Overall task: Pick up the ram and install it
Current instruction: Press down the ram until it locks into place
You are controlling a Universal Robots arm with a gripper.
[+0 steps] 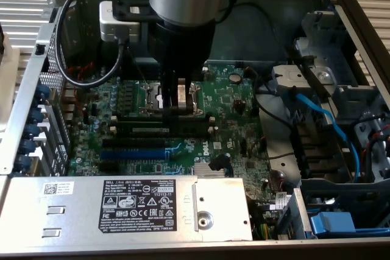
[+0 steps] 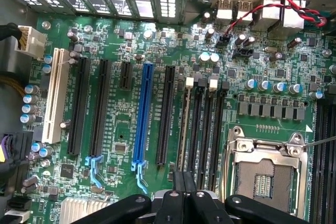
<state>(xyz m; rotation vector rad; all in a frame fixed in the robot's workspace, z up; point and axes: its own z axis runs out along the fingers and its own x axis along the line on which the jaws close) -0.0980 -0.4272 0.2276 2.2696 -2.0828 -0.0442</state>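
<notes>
Standing edge-on, thin dark-green ram

You'll see the ram as a long, thin dark-green stick w/ black chips, standing on edge in the memory-slot bank, parallel to the blue expansion slot and between it and the CPU socket. In the wrist view it's only a narrow edge along the outermost memory slot, on the expansion-slot side. Can't tell if it's fully seated.

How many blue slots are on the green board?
1. The blue expansion slot lies on the motherboard between a short black slot and a long black slot. The gripper could hide more.
</notes>
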